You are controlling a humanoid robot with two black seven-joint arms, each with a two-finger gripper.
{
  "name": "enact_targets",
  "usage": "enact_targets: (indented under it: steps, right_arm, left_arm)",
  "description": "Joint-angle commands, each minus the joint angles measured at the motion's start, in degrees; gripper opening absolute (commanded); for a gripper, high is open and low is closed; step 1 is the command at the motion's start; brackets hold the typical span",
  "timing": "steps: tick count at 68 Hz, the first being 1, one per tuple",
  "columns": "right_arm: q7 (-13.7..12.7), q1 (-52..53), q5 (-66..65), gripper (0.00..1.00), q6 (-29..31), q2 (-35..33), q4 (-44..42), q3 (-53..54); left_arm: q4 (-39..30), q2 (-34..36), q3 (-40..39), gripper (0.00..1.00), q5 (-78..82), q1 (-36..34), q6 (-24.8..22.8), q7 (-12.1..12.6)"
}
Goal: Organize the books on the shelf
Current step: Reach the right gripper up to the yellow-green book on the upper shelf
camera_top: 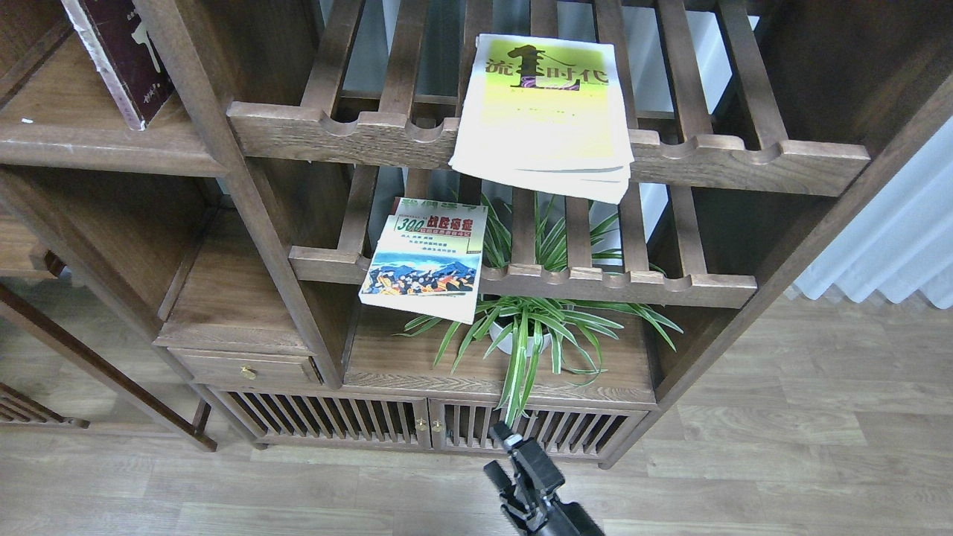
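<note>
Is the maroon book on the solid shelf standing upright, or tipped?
Tipped. The maroon book leans left on the solid shelf, its lower corner on the plank. Its top is cut off by the frame, so any support is unseen.
</note>
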Motion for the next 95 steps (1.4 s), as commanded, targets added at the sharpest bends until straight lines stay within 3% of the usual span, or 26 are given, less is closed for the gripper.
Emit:
enact_targets:
  steps: [1, 13, 18, 30, 43, 67, 95]
  right_arm:
    - [-0.09, 0.3, -0.89, 1.0, -0.02, -2.91, 3.61, 0.33]
    - [0.35, 0.13, -0.8, 1.0, -0.02, -5.72, 7.31, 0.86]
    - [0.61, -1.63, -0.36, 1.0, -0.02, -9.59, 13.19, 1.48]
    - [3.07, -2.68, 0.25, 1.0, -0.02, -11.61, 18.65, 5.95]
    - [3.08, -3.74, 0.25, 1.0, -0.02, -15.83, 24.36, 8.07]
    - [3.08, -0.66, -3.35, 1.0, -0.02, -15.04, 31.48, 8.16]
    - [3.08, 6.72, -7.57, 1.0, -0.02, -6.87, 32.36, 8.16]
  left_arm:
    - [-0.01, -1.8, 0.58, 0.85, 0.01, 1.4, 0.0, 0.23]
    - [0.51, -5.84, 0.75, 0.84, 0.09, 4.13, 0.0, 0.23]
    - [0.69, -7.07, 1.19, 0.84, 0.09, 5.8, 0.0, 0.23]
    - [1.13, -7.78, 1.19, 0.84, 0.09, 6.24, 0.0, 0.14]
    - [1.39, -8.92, 1.28, 0.84, 0.09, 6.59, 0.0, 0.14]
    - [5.08, -8.48, 1.28, 0.86, 0.18, 6.59, 0.0, 0.31]
    - [5.96, -8.57, 1.54, 0.86, 0.18, 6.5, 0.0, 0.4]
